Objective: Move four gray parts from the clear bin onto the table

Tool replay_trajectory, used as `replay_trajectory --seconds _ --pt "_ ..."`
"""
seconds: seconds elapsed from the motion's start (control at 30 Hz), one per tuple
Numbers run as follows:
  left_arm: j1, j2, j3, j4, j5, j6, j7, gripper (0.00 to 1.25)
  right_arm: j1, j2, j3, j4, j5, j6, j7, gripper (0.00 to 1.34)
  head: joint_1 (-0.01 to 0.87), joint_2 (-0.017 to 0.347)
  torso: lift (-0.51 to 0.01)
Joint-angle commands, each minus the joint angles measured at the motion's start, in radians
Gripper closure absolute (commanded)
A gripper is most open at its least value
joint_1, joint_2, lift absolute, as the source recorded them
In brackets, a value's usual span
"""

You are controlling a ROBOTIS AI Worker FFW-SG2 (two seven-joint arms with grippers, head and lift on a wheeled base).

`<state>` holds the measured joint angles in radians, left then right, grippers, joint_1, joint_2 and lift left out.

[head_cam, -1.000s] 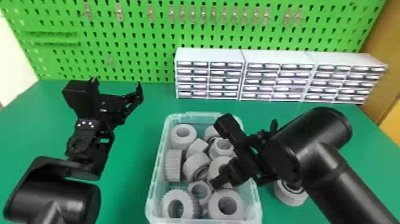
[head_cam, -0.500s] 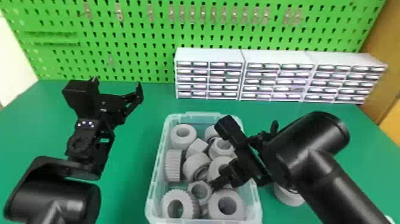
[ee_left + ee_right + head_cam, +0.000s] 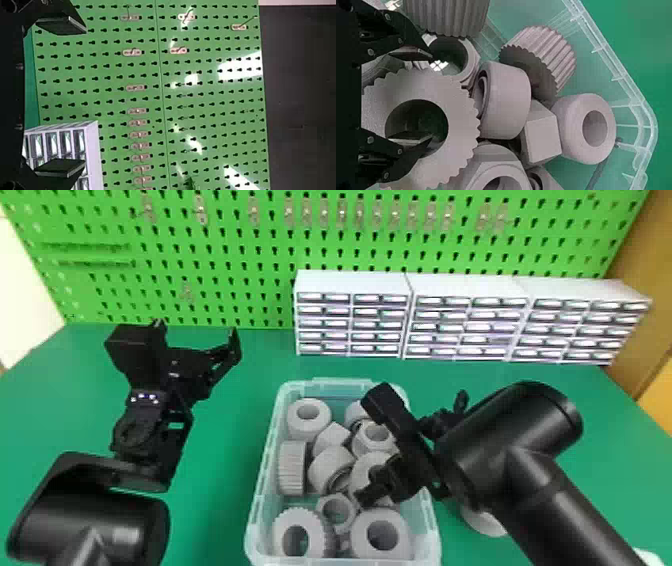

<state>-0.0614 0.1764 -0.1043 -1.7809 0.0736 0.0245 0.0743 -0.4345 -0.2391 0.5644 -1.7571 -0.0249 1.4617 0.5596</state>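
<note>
Right arm (image 3: 515,440) partly hides gray part (image 3: 482,524); bin (image 3: 255,522) cut off.

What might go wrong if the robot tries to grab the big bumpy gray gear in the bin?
One finger of the right gripper is over the hole of the gear, so it might poke inside and get a crooked hold. Parts are crowded around the gear, so grabbing it could shove the nut or get stuck against it.
</note>
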Motion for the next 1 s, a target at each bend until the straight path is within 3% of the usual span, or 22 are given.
replay_trajectory --seconds 0.0,0.27,0.37,0.7,0.97 --pt "0.000 0.000 0.000 0.000 0.000 0.000 -0.001 0.11 0.002 0.001 -0.001 0.008 0.002 -0.007 0.000 0.61 0.678 0.034 -0.050" --pt "0.002 0.000 0.002 0.000 0.000 0.000 0.001 0.11 0.002 0.004 0.026 -0.012 0.077 -0.012 0.002 1.12 0.678 0.034 -0.050" --pt "0.002 0.000 0.000 0.000 0.000 0.000 -0.001 0.11 0.003 0.009 0.038 -0.030 0.118 -0.017 0.000 1.13 0.678 0.034 -0.050" --pt "0.003 0.000 0.000 0.000 0.000 0.000 -0.001 0.11 0.007 0.014 0.029 -0.048 0.143 -0.026 0.000 1.13 0.678 0.034 -0.050" --pt "0.005 -0.002 0.000 0.000 0.000 0.000 0.001 0.11 -0.009 0.040 0.008 -0.079 0.203 -0.046 0.002 1.13 0.678 0.034 -0.050"
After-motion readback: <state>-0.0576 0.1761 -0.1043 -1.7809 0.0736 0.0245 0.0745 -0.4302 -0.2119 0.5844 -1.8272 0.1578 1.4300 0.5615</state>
